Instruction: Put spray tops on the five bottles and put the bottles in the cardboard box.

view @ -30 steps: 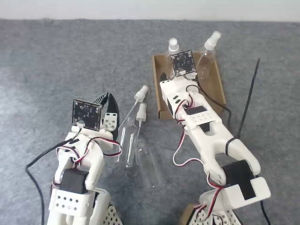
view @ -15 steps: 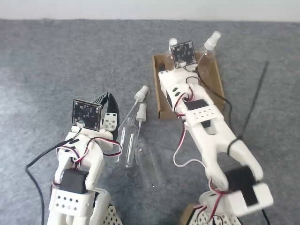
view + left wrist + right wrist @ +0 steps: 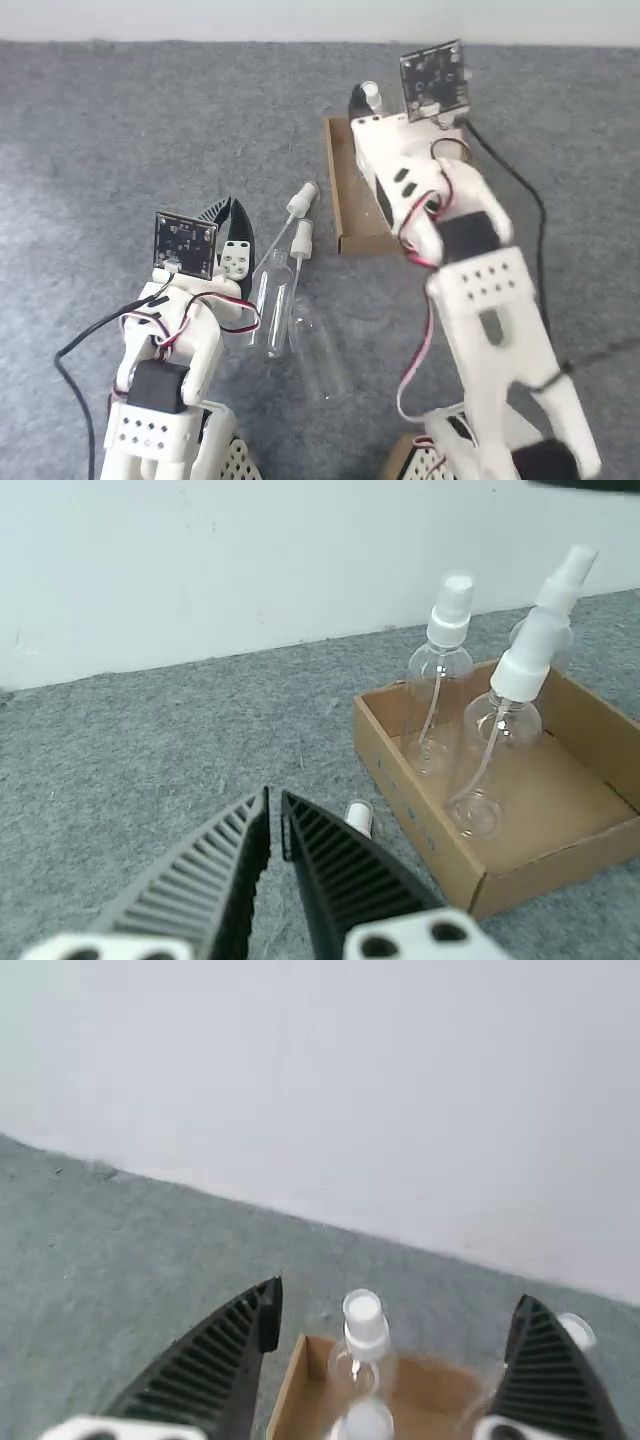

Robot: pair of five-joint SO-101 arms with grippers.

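The cardboard box (image 3: 520,830) holds three upright clear bottles with white spray tops (image 3: 441,680) (image 3: 497,742) (image 3: 553,600). My right gripper (image 3: 395,1312) hangs open above the box (image 3: 300,1390), over one bottle's spray top (image 3: 362,1322). In the high view the right arm (image 3: 420,180) covers most of the box (image 3: 343,200), and one spray top (image 3: 371,95) pokes out. Two more clear bottles (image 3: 272,290) (image 3: 318,345) lie on the carpet beside two white spray tops (image 3: 303,197) (image 3: 300,240). My left gripper (image 3: 232,208) (image 3: 275,805) is shut and holds nothing, just left of them.
Grey carpet covers the table, and a white wall runs along the far edge. Cables trail from both arms. There is open carpet to the left of the box and of the left arm.
My right arm has risen and swung toward the far edge over the box. The left arm and the lying bottles have not moved.
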